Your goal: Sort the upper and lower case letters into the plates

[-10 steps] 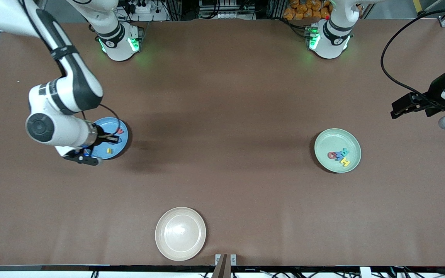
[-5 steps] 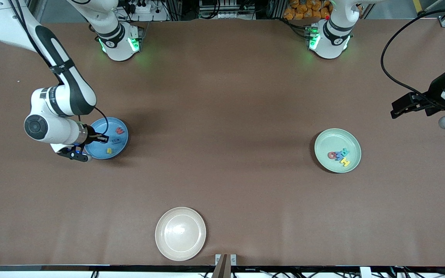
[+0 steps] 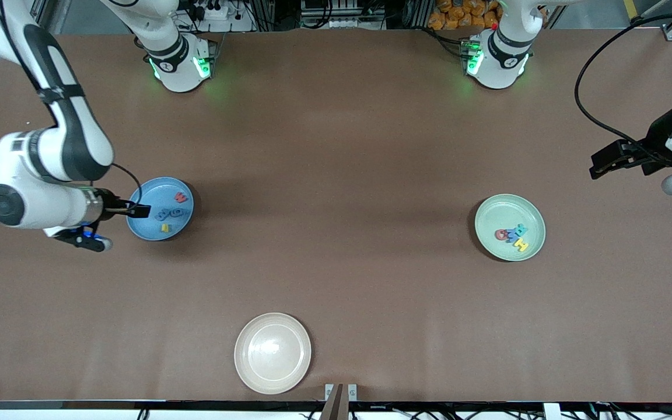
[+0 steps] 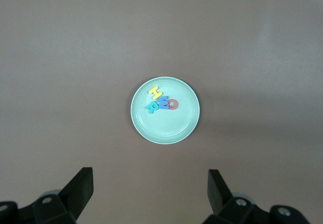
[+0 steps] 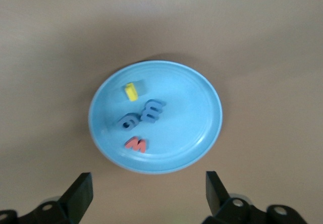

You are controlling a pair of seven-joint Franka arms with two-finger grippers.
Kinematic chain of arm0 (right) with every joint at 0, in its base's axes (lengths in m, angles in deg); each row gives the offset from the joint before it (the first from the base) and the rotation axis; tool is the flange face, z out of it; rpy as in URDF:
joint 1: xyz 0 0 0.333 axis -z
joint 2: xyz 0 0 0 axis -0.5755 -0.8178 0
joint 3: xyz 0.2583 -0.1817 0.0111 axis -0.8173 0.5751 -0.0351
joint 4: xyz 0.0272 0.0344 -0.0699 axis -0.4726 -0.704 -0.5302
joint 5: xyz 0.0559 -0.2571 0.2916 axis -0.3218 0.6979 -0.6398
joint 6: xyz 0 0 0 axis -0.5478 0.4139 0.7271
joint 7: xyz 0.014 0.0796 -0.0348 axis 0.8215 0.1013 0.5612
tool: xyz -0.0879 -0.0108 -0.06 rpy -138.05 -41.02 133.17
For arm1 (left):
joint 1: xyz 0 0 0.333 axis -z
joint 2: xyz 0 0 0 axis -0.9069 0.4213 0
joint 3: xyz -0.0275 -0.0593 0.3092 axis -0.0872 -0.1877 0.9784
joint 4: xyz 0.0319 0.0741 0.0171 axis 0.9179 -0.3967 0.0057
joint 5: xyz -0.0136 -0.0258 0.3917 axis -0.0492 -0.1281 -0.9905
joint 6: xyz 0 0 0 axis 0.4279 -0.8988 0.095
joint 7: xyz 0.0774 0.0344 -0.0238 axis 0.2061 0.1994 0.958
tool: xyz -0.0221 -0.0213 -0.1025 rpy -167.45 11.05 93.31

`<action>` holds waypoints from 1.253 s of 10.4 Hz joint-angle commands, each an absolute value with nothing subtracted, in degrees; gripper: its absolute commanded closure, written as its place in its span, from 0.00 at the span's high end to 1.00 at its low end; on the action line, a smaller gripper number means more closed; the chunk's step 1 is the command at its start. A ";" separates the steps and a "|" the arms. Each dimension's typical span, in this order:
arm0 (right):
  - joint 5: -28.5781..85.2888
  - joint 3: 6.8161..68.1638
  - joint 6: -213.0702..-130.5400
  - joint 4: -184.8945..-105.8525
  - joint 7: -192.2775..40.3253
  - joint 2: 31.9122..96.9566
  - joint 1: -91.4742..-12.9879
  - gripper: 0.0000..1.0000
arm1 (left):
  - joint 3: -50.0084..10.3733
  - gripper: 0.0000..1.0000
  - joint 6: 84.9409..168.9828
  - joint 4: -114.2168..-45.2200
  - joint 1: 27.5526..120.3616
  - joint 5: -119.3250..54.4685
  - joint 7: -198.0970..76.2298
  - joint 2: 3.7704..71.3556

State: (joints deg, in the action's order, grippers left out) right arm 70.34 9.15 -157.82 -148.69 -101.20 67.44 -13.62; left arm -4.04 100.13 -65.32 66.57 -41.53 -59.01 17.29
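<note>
Right pincer [image 3: 140, 210] hangs released and empty over the rim of the blue plate [image 3: 146, 228], which holds four letters [image 5: 139, 120], apparently the lower-case set. Left pincer [image 4: 149, 188], likewise released and empty, waits well clear of the mint plate [image 3: 531, 213] carrying the other four letters [image 3: 513, 235]. Judged sorted. A cream plate [image 3: 272, 352] lies apart on the worktop [image 3: 336, 146]; nothing obstructs.

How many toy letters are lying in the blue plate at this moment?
4, all in the blue plate: a yellow letter, two blue letters touching, and a red letter. None seems hidden.
</note>
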 commanded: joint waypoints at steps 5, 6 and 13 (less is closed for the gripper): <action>68.72 13.30 -145.41 -125.38 -100.52 72.07 -20.61 1.00 | -4.13 1.00 99.80 -66.05 66.75 -40.19 -58.33 16.78; 68.63 17.41 -141.74 -124.15 -100.17 73.04 -23.76 1.00 | -4.13 1.00 99.71 -66.14 66.75 -40.28 -58.33 16.78; 63.11 27.73 -139.85 -125.54 -95.61 78.05 -31.88 1.00 | -5.10 1.00 99.71 -65.96 66.75 -40.19 -57.54 16.86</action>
State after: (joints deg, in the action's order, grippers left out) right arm 65.81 25.51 -139.42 -124.16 -97.96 76.99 -30.97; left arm -4.88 100.14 -65.81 66.77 -41.52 -58.45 17.37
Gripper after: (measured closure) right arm 0.000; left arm 0.000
